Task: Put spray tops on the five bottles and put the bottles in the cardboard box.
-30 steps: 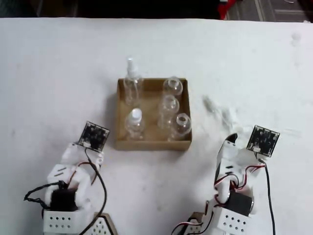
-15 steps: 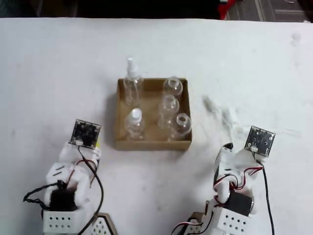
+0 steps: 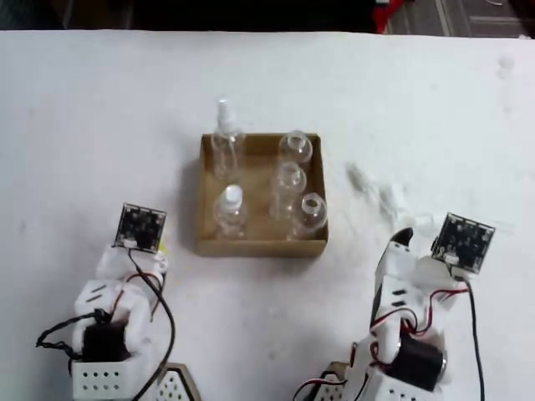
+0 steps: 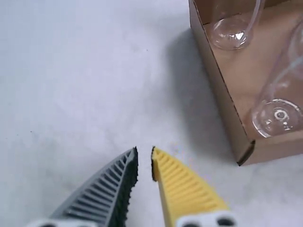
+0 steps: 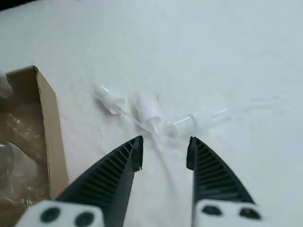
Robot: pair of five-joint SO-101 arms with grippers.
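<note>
Five bottles [image 3: 294, 149] stand in the cardboard box [image 3: 261, 247] at the table's [image 3: 84, 100] centre. The right gripper [image 5: 163, 153] is spread near loose spray tops [image 5: 147, 113], and the left gripper [image 4: 144, 158] is nearly pressed together.

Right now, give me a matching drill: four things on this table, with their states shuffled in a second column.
Things
1. tall clear plastic bottle at the far left corner of the brown cardboard box
2. clear plastic bottle at the box's near right corner
3. loose white plastic spray tops
4. right gripper

States
A. lying on the white table, outside the box
B. open, holding nothing
C. neck bare
D. spray top fitted

Pairs: 1-D, 2-C, 3-A, 4-B
</note>
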